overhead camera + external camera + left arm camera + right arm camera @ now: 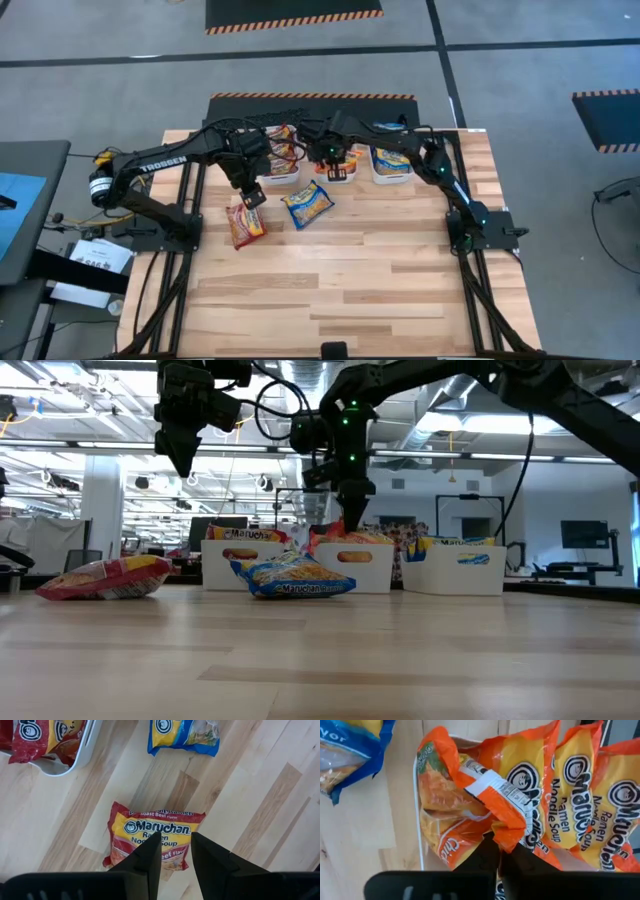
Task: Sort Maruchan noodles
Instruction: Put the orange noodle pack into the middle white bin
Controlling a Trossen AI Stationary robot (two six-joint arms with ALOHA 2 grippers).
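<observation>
One maroon packet (pixel 245 222) flat, long axis along table depth.

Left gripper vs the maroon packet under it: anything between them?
Nothing. The left gripper hovers, jaws open, above the maroon packet; the left wrist view shows only that packet past the fingers, and the low view shows open air under them.

I see three white bins (pixel 391 178) in a row near the far edge of my wooden table (pixel 400 280).
</observation>
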